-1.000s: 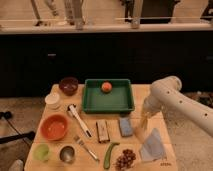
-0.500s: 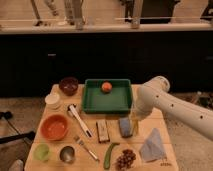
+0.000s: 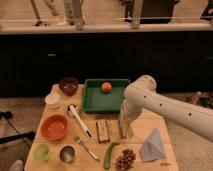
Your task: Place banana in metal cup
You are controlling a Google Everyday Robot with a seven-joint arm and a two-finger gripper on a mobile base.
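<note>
White arm [image 3: 165,107] reaches in from the right, elbow high above the green tray [image 3: 88,96]. Its hand [image 3: 125,131] points down at the bench [image 3: 150,117], fingers together, beside the brown block [image 3: 102,131]. The banana cannot be made out. The metal cup [image 3: 67,154] stands front left. Since the earlier frame the arm has swung leftward.

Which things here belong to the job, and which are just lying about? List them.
Job: metal cup, front left; gripper, shut, right of brown block; banana not discernible.
Clutter: orange bowl, green cup, cucumber, grapes, blue cloth, green tray, fork.
</note>
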